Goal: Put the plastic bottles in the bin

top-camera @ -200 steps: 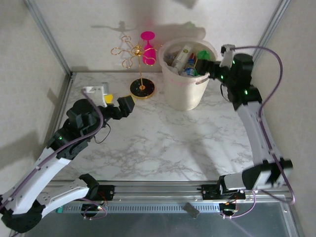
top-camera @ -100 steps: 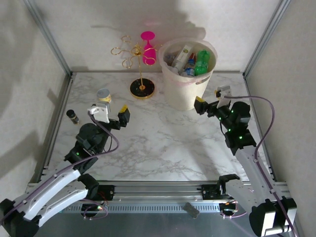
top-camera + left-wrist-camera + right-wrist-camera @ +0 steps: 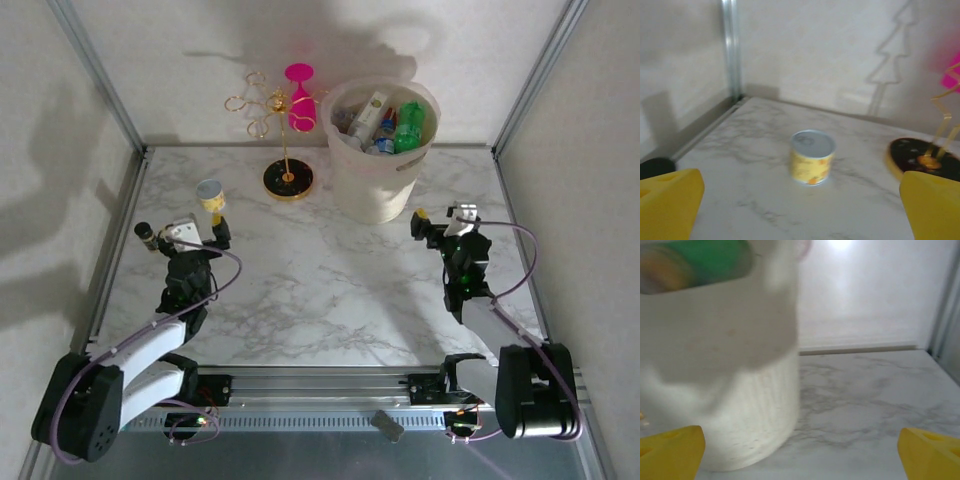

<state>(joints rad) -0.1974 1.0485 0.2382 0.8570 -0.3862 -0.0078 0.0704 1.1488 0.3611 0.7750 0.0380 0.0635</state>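
The bin [image 3: 375, 193], a pale cream bucket, stands at the back of the marble table with several plastic bottles [image 3: 391, 122] inside, clear and green ones. In the right wrist view the bin [image 3: 725, 370] rises close at left, and a green bottle [image 3: 700, 259] shows through its upper wall. My right gripper [image 3: 444, 222] is well above the table to the right of the bin, open and empty [image 3: 800, 452]. My left gripper [image 3: 188, 236] is well above the table at the left side, open with nothing between its fingers [image 3: 800, 212].
A short yellow can [image 3: 812, 157] stands ahead of the left gripper, also seen from above [image 3: 210, 194]. A tiny dark vial [image 3: 145, 233] sits by the left frame rail. The gold wire stand [image 3: 288, 178] with a pink glass [image 3: 301, 100] stands left of the bin.
Both arms have pulled back toward the near edge and dropped lower. The right gripper left the bin's rim. The left gripper backed away from the yellow can. Both stayed open.
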